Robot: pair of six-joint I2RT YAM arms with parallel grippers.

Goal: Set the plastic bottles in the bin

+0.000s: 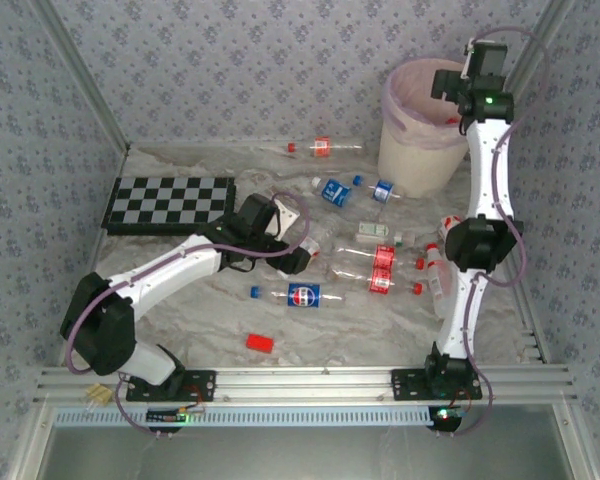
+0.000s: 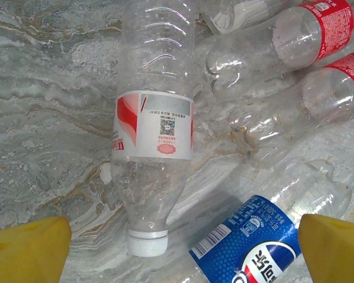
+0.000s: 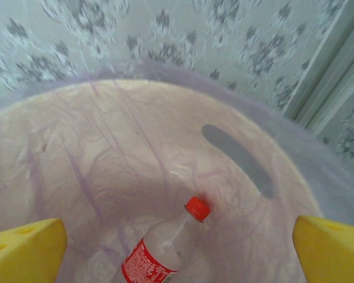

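One red-capped clear plastic bottle [image 3: 164, 250] in the tall cream-white pink-lined bin [image 3: 106, 135], right fingers [image 3: 23, 250] apart above; beside it, several more bottles [image 1: 302, 295] waiting (left fingers [image 2: 26, 247] apart too).

Pink-lined cream bin [image 1: 420, 160] stands upright at far right, a red-capped bottle [image 3: 156, 253] leaning inside. Other clear bottles [image 1: 302, 295], red- or blue-labelled, lie on their sides left of it.
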